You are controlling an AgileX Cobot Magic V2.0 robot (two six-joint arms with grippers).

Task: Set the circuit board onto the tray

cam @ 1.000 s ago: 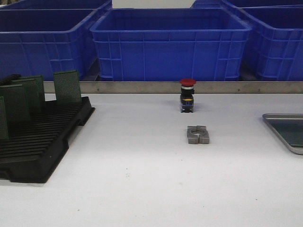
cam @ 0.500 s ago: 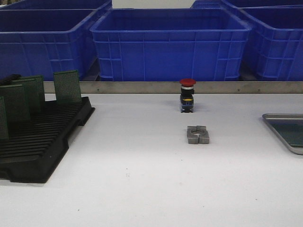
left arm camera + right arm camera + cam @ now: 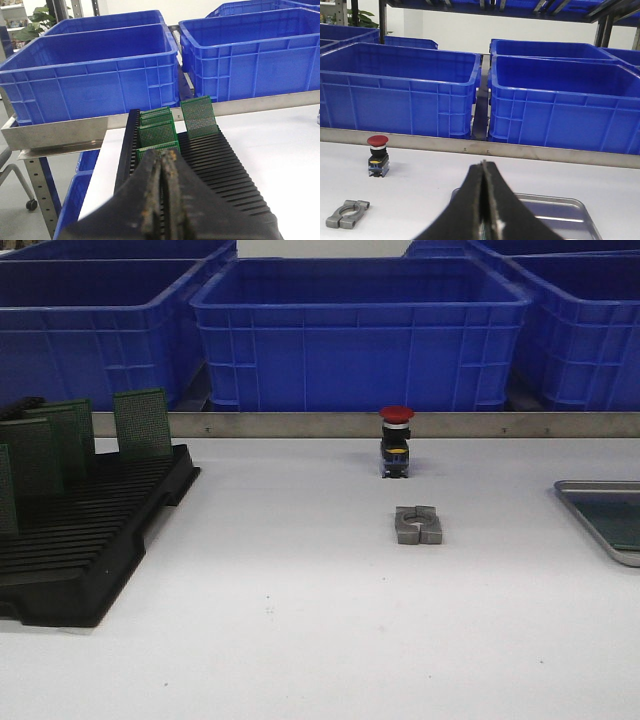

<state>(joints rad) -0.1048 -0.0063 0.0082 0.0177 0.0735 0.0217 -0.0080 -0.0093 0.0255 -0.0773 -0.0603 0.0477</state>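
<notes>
Several green circuit boards (image 3: 142, 422) stand upright in a black slotted rack (image 3: 95, 540) at the table's left. The left wrist view shows them (image 3: 199, 116) in the rack (image 3: 225, 167) just beyond my left gripper (image 3: 166, 154), which is shut and empty above the rack's near end. The grey metal tray (image 3: 590, 486) lies at the table's right edge, partly cut off. My right gripper (image 3: 483, 164) is shut, with the tray (image 3: 570, 202) just beyond and below its tips. Neither gripper shows in the front view.
A red-capped push button (image 3: 396, 440) stands mid-table at the back, with a grey metal clamp (image 3: 418, 524) in front of it. Both also show in the right wrist view, the button (image 3: 378, 155) and clamp (image 3: 347, 213). Blue crates (image 3: 360, 335) line a metal rail behind the table.
</notes>
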